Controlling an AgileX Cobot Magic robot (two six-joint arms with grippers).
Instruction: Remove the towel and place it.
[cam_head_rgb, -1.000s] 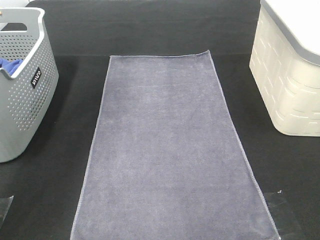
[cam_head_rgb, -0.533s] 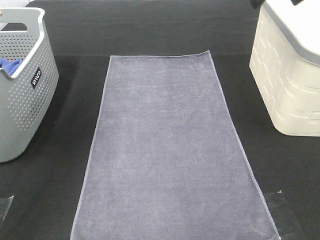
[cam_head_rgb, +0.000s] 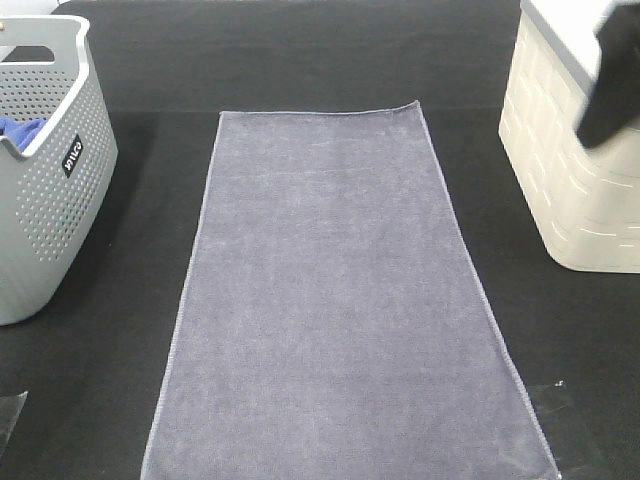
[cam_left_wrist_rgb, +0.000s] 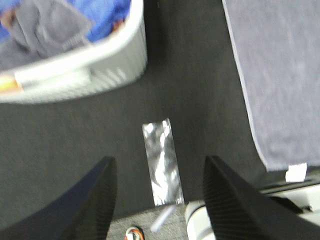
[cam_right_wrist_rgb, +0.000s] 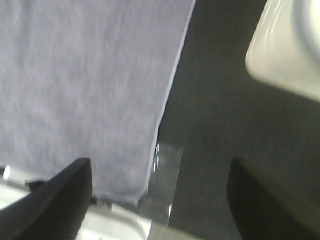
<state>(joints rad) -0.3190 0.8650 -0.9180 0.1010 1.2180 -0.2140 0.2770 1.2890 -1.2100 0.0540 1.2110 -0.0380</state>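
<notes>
A blurred dark arm (cam_head_rgb: 610, 85) now enters, half cropped; both pincers released.

One towel (cam_head_rgb: 340, 300), grey-lavender, flat on one black table (cam_head_rgb: 300, 60). Two containers: one grey perforated basket (cam_head_rgb: 45, 200) and one cream bin (cam_head_rgb: 570, 190); one bright blue cloth (cam_head_rgb: 20, 130) in the basket, plus one grey cloth (cam_left_wrist_rgb: 45, 27) seen from the left wrist. Two clear tape strips (cam_head_rgb: 10, 420) (cam_head_rgb: 565, 420), two grippers: left gripper (cam_left_wrist_rgb: 160, 200), right gripper (cam_right_wrist_rgb: 160, 195).
</notes>
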